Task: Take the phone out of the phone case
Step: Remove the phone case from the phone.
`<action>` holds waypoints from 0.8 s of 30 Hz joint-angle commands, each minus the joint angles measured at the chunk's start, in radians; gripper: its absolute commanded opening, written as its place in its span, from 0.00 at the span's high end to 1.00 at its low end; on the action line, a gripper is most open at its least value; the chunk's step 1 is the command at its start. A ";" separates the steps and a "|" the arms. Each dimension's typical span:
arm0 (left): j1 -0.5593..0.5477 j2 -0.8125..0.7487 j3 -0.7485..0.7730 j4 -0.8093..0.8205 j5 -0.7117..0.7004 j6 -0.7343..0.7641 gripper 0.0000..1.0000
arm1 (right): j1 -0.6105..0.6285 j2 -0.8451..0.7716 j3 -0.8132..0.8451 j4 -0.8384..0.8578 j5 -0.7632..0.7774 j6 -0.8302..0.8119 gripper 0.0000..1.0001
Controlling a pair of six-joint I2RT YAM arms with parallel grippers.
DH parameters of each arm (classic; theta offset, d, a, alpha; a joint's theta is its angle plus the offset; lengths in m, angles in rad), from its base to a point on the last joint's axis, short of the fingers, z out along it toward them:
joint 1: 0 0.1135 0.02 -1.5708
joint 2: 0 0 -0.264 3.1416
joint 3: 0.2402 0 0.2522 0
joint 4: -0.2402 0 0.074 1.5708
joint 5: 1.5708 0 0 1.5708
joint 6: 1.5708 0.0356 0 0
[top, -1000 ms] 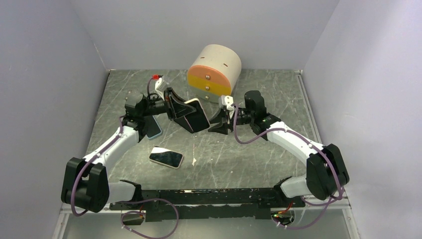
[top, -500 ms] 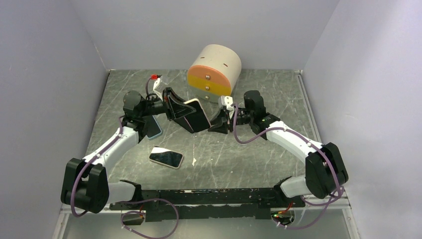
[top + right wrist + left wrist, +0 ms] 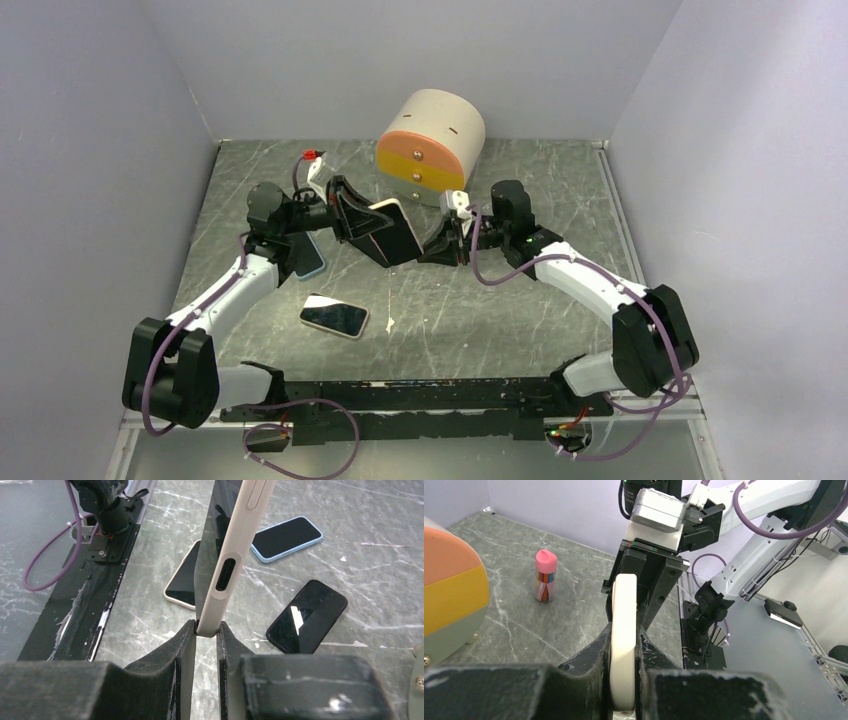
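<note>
Table [image 3: 500, 310]: one – a grey marbled top, shut in by pale lilac walls [image 3: 90, 150] on three sides.
Arms: two – the left arm [image 3: 225, 295] and the right arm [image 3: 590, 275] reach in from the near edge and meet above the middle of the table, just in front of the drawer box.
Drawer box [image 3: 430, 140]: one, round-topped with a beige shell. Its front is banded orange, yellow and grey, and it stands at the back centre.
Grippers: two, both on the same thing, from opposite ends.
Left gripper [image 3: 624, 635]: its fingers are pressed onto both flat faces of the case, which stands on edge between them.
Right gripper [image 3: 206, 630]: its fingers are closed in against the two faces of the case at the end with the charging slot.
Phones: four in all. One is held in the air and three lie flat on the table.
Phone [image 3: 217, 530] of the task: it sits inside the case, with its dark screen showing along one side. It is held up off the table between the two grippers, tilted.
Case [image 3: 625, 610]: one, cream, wrapped around the held phone. An oval charging slot and a long side button show on its rim.
Loose phones: three.
- The blue-edged phone [image 3: 285, 537] is beside the left arm.
- The cream-edged phone [image 3: 335, 316] is nearer the front.
- The black phone [image 3: 306, 616] has no coloured rim and lies below the held one. It shows best in the right wrist view.
Bottle [image 3: 545, 576]: one, small with a pink cap. It stands upright on the table near the drawer box and is seen only from the left wrist.
</note>
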 commanded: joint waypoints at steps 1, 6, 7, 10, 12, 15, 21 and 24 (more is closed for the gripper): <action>0.000 -0.007 0.022 0.048 0.019 -0.009 0.98 | -0.006 0.019 0.062 0.057 -0.047 -0.010 0.93; 0.000 0.016 0.043 0.043 0.019 -0.049 0.98 | -0.003 0.022 0.099 -0.072 -0.041 -0.178 1.00; 0.000 0.023 0.049 0.043 0.022 -0.061 0.97 | -0.003 0.019 0.103 -0.096 -0.040 -0.244 1.00; 0.000 0.042 0.059 0.081 0.038 -0.113 0.97 | -0.003 0.015 0.134 -0.197 -0.037 -0.395 1.00; 0.000 0.053 0.066 0.103 0.052 -0.144 0.98 | -0.003 0.025 0.178 -0.281 -0.043 -0.485 1.00; 0.000 0.064 0.075 0.114 0.071 -0.165 0.98 | -0.001 0.044 0.248 -0.384 -0.035 -0.571 1.00; 0.000 0.075 0.078 0.178 0.112 -0.220 0.97 | 0.016 0.088 0.357 -0.539 0.033 -0.698 1.00; 0.001 0.091 0.084 0.210 0.127 -0.253 0.97 | 0.036 0.104 0.398 -0.609 0.089 -0.751 1.00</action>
